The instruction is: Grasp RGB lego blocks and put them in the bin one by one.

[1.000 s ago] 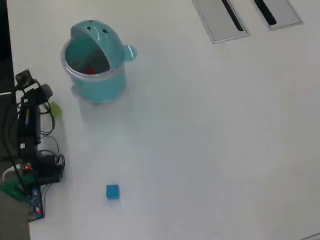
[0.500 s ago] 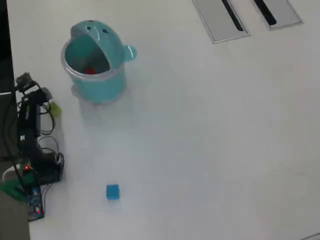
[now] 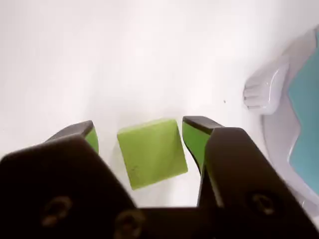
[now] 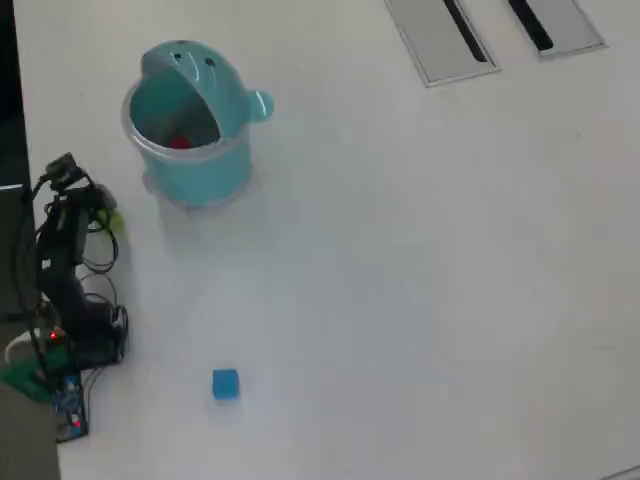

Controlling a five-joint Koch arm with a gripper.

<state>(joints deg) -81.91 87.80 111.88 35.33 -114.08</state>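
Observation:
In the wrist view the yellow-green block [image 3: 152, 152] lies on the white table between my gripper's [image 3: 144, 130] two green-padded fingers [image 3: 193, 138]. The jaws are open: table shows between the block and the left finger, and the right finger is close beside the block. From overhead, the gripper [image 4: 100, 213] is at the table's left edge with the yellow-green block [image 4: 115, 223] peeking out beside it. The teal bin [image 4: 215, 165] stands just beyond, with the red block [image 4: 180, 142] inside. The blue block [image 4: 225, 384] sits alone on the table nearer the front.
The bin's pale base and teal wall [image 3: 304, 124] fill the right edge of the wrist view. The arm's base, cables and circuit board [image 4: 65, 400] sit at the left table edge. Two grey slotted panels [image 4: 440, 40] lie at the far right.
In the overhead view the wrist has swung right and slightly down. It now covers most of the yellow-green block, which has stayed in place.

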